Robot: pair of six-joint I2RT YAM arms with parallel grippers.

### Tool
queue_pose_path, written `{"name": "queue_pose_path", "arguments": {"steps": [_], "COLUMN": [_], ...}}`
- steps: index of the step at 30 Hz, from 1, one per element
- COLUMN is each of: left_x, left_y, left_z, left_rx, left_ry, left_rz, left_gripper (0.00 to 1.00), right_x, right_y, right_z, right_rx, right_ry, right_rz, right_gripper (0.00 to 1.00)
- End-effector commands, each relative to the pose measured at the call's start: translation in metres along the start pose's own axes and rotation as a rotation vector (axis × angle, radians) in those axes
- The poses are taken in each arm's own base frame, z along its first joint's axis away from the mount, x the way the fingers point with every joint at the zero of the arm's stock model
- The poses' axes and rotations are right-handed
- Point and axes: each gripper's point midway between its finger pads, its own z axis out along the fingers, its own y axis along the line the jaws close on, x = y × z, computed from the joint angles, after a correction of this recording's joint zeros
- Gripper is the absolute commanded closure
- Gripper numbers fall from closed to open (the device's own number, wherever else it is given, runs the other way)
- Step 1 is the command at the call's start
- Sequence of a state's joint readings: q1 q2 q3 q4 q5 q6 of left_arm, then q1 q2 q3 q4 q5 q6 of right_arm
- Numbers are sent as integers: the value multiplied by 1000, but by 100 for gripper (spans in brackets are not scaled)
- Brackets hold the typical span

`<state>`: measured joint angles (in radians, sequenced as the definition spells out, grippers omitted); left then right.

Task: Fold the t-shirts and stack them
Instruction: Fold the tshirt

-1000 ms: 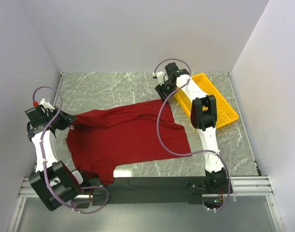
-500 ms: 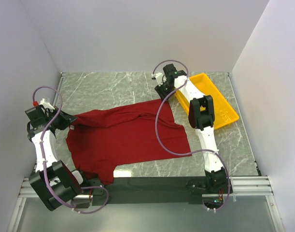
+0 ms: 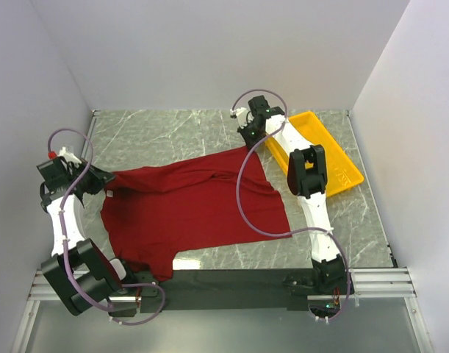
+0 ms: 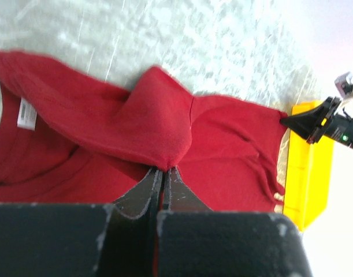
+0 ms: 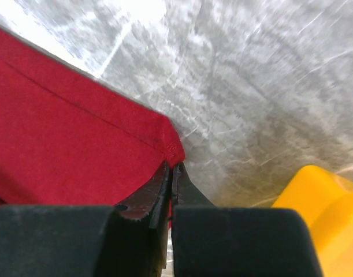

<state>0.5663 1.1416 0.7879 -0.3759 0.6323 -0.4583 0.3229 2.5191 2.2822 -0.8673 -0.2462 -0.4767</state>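
Your right gripper (image 5: 170, 167) has snapped shut, now pinching the shirt (image 3: 195, 206) at its far right corner, near the tray (image 3: 340, 163). Your left gripper (image 4: 163, 171) is clenched on its left edge; shirt lies spread between both.

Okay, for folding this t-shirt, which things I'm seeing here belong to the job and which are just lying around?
Part of the job:
- red t-shirt
- left fingers, shut on a fold of the shirt
- right fingers, shut on a corner of the shirt

Just lying about:
- yellow tray, at the right, beside the shirt
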Motion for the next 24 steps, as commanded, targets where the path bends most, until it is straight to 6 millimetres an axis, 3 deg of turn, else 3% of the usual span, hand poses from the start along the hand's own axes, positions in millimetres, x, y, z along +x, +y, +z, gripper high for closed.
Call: {"name": "queue_pose_path", "arguments": {"steps": [1, 5, 9, 10, 12, 13, 15, 19, 24], "left_x": [-46, -79, -127, -136, -161, -171, -194, -228, -256], "left_y": [-30, -40, -69, -74, -90, -97, -113, -141, -182], "left_z": [-5, -1, -8, -9, -14, -17, -23, -36, -59], "left_rx": [85, 105, 162, 172, 203, 217, 249, 313, 446], "left_ry": [-120, -187, -301, -325, -386, -417, -476, -574, -688], "left_rz": [81, 129, 226, 250, 307, 331, 379, 441, 501], "left_gripper": [99, 99, 99, 99, 99, 99, 99, 99, 99], "right_x": [-57, -102, -140, -155, -167, -179, -187, -208, -212], "right_y": [-15, -26, -33, -34, -35, -33, -38, -43, -39], "right_z": [-63, -125, -183, -207, -231, -254, -280, -352, -408], "right_rx": [62, 92, 114, 125, 128, 138, 149, 156, 104], "right_ry": [-203, -401, -586, -660, -731, -800, -870, -1067, -1196], "right_rz": [-32, -73, -103, -125, -125, -147, -136, -135, -121], "right_gripper": [100, 100, 100, 100, 100, 100, 100, 100, 100]}}
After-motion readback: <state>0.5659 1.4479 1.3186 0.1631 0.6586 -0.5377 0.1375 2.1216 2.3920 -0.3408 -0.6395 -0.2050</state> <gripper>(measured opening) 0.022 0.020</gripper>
